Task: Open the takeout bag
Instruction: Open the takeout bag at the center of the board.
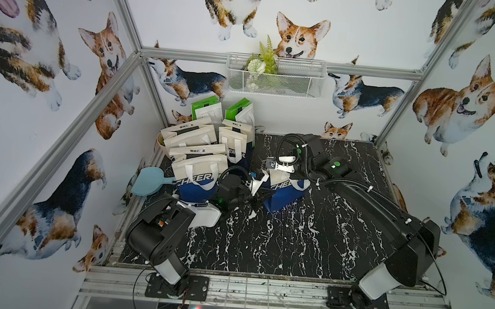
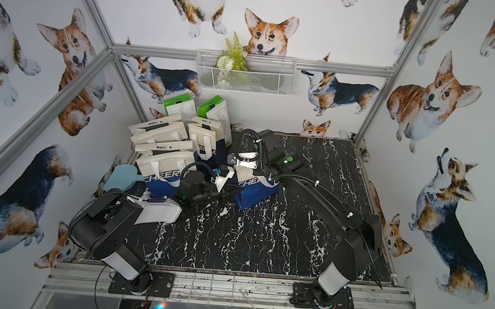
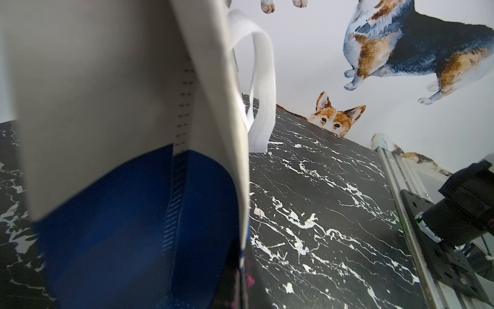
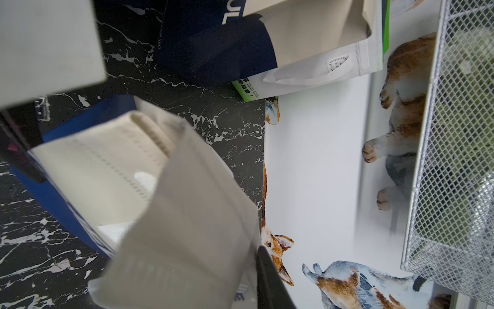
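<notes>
The takeout bag (image 1: pixel 286 193) (image 2: pixel 255 190), white above and blue below, stands upright near the middle of the black marble table (image 1: pixel 293 244). My left gripper (image 1: pixel 262 196) (image 2: pixel 230 191) is shut on the bag's left side edge. In the left wrist view that edge (image 3: pixel 244 240) runs down between the jaws. My right gripper (image 1: pixel 280 173) (image 2: pixel 243 169) hangs over the bag's top rim. In the right wrist view the bag's white wall (image 4: pixel 187 214) lies against one dark finger (image 4: pixel 267 281) and hides the other. The bag's mouth (image 4: pixel 101 166) gapes partly open.
Several similar white-and-blue bags (image 1: pixel 199 156) crowd the back left corner, with green-and-white packs (image 1: pixel 207 110) behind them. A light blue paddle-shaped thing (image 1: pixel 146 180) lies at the left edge. A wire basket (image 1: pixel 294 82) with a plant hangs on the back wall.
</notes>
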Tool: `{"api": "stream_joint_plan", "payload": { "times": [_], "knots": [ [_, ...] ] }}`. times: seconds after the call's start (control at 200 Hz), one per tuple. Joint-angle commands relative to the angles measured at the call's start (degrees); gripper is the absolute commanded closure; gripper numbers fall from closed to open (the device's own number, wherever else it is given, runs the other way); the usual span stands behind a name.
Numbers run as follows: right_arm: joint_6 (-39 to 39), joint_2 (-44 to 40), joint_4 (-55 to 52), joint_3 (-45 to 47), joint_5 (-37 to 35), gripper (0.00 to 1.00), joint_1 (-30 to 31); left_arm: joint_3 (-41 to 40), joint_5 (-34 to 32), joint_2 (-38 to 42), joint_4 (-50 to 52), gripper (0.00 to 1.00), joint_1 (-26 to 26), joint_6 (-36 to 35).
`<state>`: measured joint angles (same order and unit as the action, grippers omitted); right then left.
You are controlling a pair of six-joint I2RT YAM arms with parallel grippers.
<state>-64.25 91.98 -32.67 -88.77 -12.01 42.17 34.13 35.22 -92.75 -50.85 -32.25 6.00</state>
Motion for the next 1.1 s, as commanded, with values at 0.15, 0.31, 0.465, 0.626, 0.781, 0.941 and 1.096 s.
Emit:
{"api": "stream_joint_plan", "payload": {
  "times": [0.15, 0.31, 0.465, 0.626, 0.781, 0.941, 1.096],
  "knots": [
    [1.92, -1.45, 2.73, 2.55, -0.16, 0.82, -0.51, 0.15, 0.67, 0.2, 2.11, 1.0, -0.02, -1.17],
    [2.36, -1.8, 2.61, 1.67, -0.44, 1.0, -0.57, 0.07, 0.51, 0.3, 2.1, 1.0, 0.0, -1.25],
    [2.09, -1.82, 3.13, -0.25, -1.06, 1.0, -0.68, 0.15, 0.63, 0.16, 2.22, 1.0, -0.03, -1.25],
    [0.46, -0.52, 1.97, -3.68, -0.99, 1.0, -1.57, 0.24, 0.72, 0.01, 2.29, 1.0, -0.01, -1.25],
    [-3.7, 0.21, 0.97, -4.3, -2.73, 1.0, -1.57, 0.15, 0.46, 0.3, 2.62, 1.0, -0.03, -1.4],
    [-6.49, -0.27, 3.35, -3.45, -5.01, 1.0, -1.6, 0.5, 0.63, -0.31, 2.53, 1.0, -0.01, -1.34],
    [-3.15, -0.24, 3.02, -3.82, -3.08, 0.99, -2.51, 0.46, 0.57, -0.17, 2.64, 1.0, -0.09, -1.34]
  ]
}}
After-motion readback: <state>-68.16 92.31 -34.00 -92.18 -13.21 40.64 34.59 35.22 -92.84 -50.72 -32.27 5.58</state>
